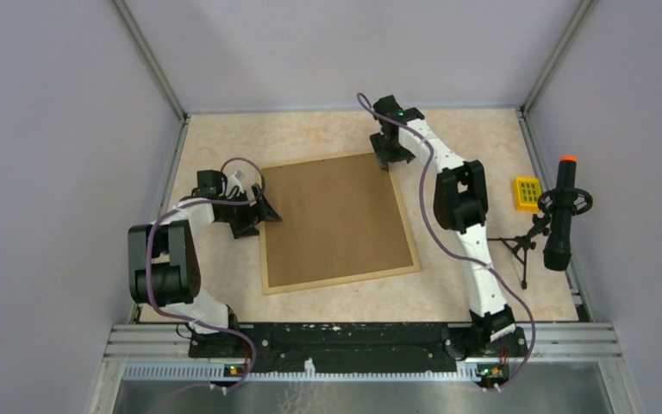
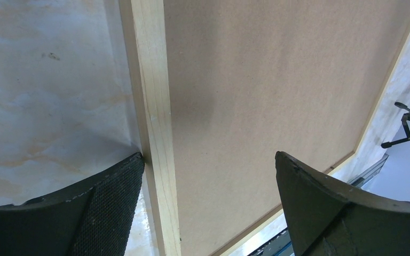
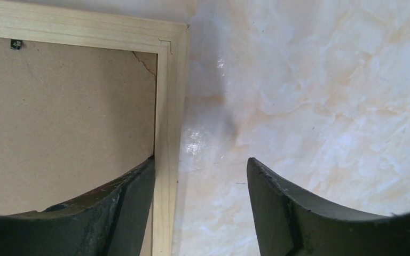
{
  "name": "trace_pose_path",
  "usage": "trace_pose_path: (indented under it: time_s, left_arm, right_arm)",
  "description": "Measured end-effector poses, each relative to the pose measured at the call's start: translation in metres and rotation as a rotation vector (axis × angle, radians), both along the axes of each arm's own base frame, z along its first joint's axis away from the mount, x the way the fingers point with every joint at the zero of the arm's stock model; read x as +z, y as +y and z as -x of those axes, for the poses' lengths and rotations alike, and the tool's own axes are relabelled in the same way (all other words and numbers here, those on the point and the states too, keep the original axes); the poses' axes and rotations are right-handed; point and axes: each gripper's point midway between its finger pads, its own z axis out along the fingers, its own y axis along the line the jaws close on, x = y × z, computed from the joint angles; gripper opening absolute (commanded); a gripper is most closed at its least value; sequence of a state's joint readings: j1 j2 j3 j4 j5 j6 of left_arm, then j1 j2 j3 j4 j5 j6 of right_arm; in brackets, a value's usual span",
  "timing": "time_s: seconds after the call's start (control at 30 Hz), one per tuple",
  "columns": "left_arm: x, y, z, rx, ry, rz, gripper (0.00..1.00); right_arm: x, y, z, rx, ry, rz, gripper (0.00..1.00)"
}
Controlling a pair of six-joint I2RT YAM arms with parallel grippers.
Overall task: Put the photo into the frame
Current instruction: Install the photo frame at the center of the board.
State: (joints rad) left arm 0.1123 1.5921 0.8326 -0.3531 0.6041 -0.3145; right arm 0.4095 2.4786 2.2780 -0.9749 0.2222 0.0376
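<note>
Open left gripper (image 1: 263,216) straddles the frame (image 1: 340,279) at its left rail; open right gripper (image 1: 390,158) straddles the upper-right corner.

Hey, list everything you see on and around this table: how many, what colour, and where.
frame: one, light wood, lying flat mid-table, back up
backing board: one, brown, inside the frame
photo: none in view
block: one, yellow, right side of the table
tripod: one, black, right edge, nearer than the block
rod: one, black with an orange tip, at the right edge by the tripod
table: one, beige marbled, under everything
left gripper: one, black, open, straddling the frame's left rail
right gripper: one, black, open, straddling the rail at the frame's far right corner
</note>
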Motion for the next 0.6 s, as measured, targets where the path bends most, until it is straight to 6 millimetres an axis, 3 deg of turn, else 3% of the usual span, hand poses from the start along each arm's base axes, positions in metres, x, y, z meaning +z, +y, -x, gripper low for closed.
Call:
trace_pose_path:
  time_s: [0.13, 0.23, 0.37, 0.5, 0.6]
  left_arm:
    - [0.000, 0.001, 0.000, 0.003, -0.001, -0.008, 0.97]
    - [0.000, 0.001, 0.000, 0.003, -0.002, -0.012, 0.97]
    - [0.000, 0.001, 0.000, 0.004, -0.002, -0.015, 0.97]
    - [0.000, 0.001, 0.000, 0.004, -0.002, -0.015, 0.97]
    - [0.000, 0.001, 0.000, 0.004, -0.002, -0.015, 0.97]
  right_arm:
    - [0.000, 0.012, 0.005, 0.025, 0.030, -0.080, 0.69]
    - [0.000, 0.021, 0.023, 0.015, 0.080, -0.200, 0.65]
    - [0.028, 0.012, 0.040, -0.053, 0.075, -0.388, 0.55]
    - [0.065, -0.018, 0.017, -0.136, -0.034, -0.502, 0.46]
    - [0.071, -0.034, -0.001, -0.176, -0.092, -0.525, 0.33]
